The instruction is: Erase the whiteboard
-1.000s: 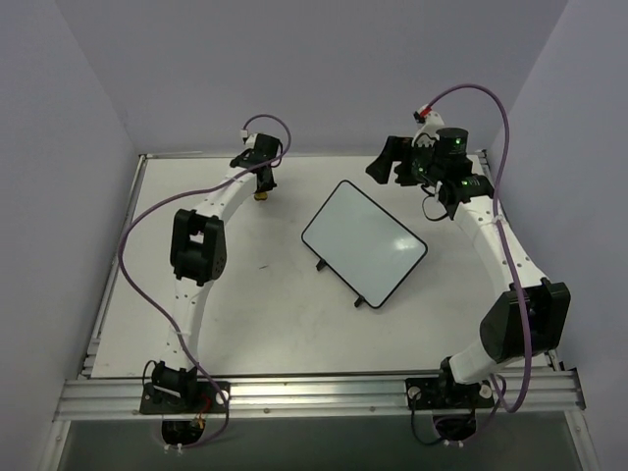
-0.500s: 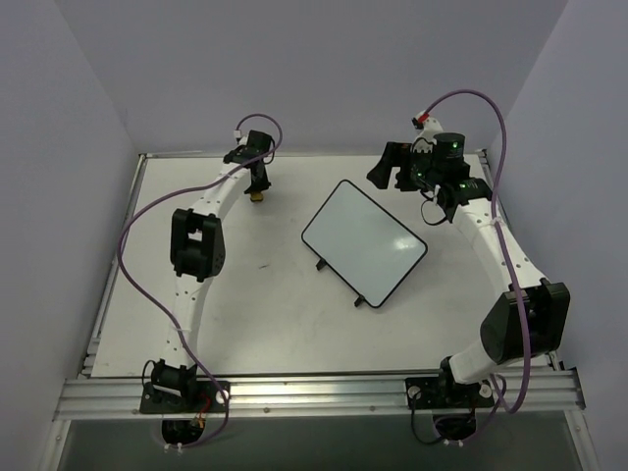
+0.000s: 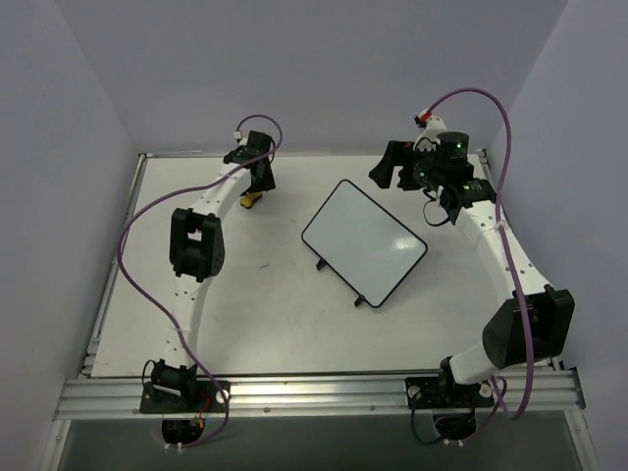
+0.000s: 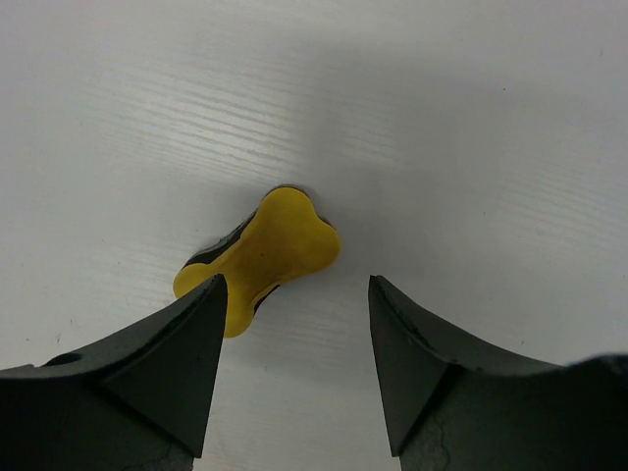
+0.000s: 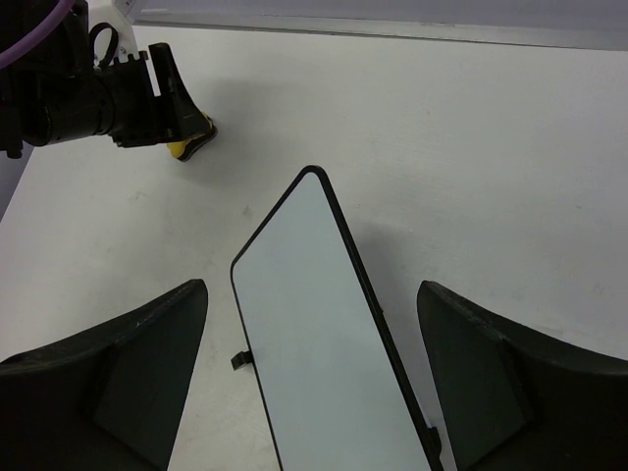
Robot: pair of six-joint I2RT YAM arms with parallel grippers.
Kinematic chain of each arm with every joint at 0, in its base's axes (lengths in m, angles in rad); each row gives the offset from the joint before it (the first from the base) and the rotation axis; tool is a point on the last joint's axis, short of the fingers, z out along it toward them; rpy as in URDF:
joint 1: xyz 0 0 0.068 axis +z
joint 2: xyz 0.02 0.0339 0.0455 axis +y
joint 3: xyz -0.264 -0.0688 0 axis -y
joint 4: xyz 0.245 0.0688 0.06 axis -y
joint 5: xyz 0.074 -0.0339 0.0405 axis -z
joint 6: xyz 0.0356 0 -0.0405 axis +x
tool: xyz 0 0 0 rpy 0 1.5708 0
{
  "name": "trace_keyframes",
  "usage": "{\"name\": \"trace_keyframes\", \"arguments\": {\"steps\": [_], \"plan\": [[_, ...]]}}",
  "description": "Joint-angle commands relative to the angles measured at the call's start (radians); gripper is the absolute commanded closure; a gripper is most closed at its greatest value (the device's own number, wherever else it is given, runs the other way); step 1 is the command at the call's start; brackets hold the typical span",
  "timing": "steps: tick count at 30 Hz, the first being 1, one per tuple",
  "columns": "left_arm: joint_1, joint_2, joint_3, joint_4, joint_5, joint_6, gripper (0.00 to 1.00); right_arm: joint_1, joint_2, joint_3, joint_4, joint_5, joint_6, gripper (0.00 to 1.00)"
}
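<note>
The whiteboard (image 3: 363, 243) lies flat and turned at an angle in the middle of the table, white with a thin black frame and small clips (image 3: 322, 265) on its near-left edge. No writing shows on it (image 5: 314, 343). A yellow eraser with a dark underside (image 4: 263, 253) lies on the table at the back left (image 3: 251, 200). My left gripper (image 4: 296, 285) hovers just over it, open, with the eraser lying loose ahead of the left finger. My right gripper (image 5: 312, 287) hangs open above the board's far corner (image 3: 392, 167), holding nothing.
The white table (image 3: 245, 304) is walled by grey panels on the left, back and right. A metal rail (image 3: 314, 392) runs along the near edge by the arm bases. My left arm's wrist (image 5: 98, 93) shows at the top left of the right wrist view.
My left gripper's jaws have spread apart and let the yellow eraser go; it now lies tipped on the table. The right arm has barely moved.
</note>
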Motion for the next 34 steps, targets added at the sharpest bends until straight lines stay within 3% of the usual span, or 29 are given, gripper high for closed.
{"name": "trace_keyframes", "arguments": {"steps": [1, 6, 10, 11, 12, 14, 18, 21, 24, 34], "plan": [[0.001, -0.104, -0.005, 0.025, -0.008, 0.009, 0.33, 0.008, -0.046, 0.001, -0.001, 0.012, -0.016, 0.17], [-0.002, -0.185, 0.010, -0.013, 0.003, 0.024, 0.33, 0.006, -0.068, 0.005, -0.013, 0.036, -0.019, 0.16], [-0.033, -0.391, -0.060, -0.033, 0.049, 0.032, 0.32, 0.005, -0.095, 0.005, -0.030, 0.082, -0.003, 0.13], [-0.057, -0.436, -0.138, -0.028, 0.074, 0.032, 0.32, 0.003, -0.105, 0.004, -0.023, 0.085, 0.010, 0.12], [-0.073, -0.488, -0.182, -0.013, 0.094, 0.029, 0.31, 0.003, -0.109, 0.001, -0.016, 0.087, 0.020, 0.00], [-0.112, -0.640, -0.334, 0.011, 0.145, 0.023, 0.31, 0.005, -0.124, -0.001, -0.012, 0.102, 0.053, 0.00], [-0.299, -0.960, -0.574, 0.070, 0.066, 0.052, 0.23, 0.005, -0.181, -0.024, -0.007, 0.148, 0.080, 0.00], [-0.318, -1.152, -0.752, 0.120, 0.139, 0.023, 0.21, 0.006, -0.218, -0.027, -0.032, 0.173, 0.089, 0.00], [-0.334, -1.310, -0.888, 0.130, 0.110, 0.026, 0.18, 0.006, -0.270, -0.044, -0.056, 0.211, 0.082, 0.00], [-0.329, -1.425, -0.951, 0.100, 0.098, 0.086, 0.13, 0.002, -0.402, -0.137, -0.041, 0.288, 0.057, 0.00]]}}
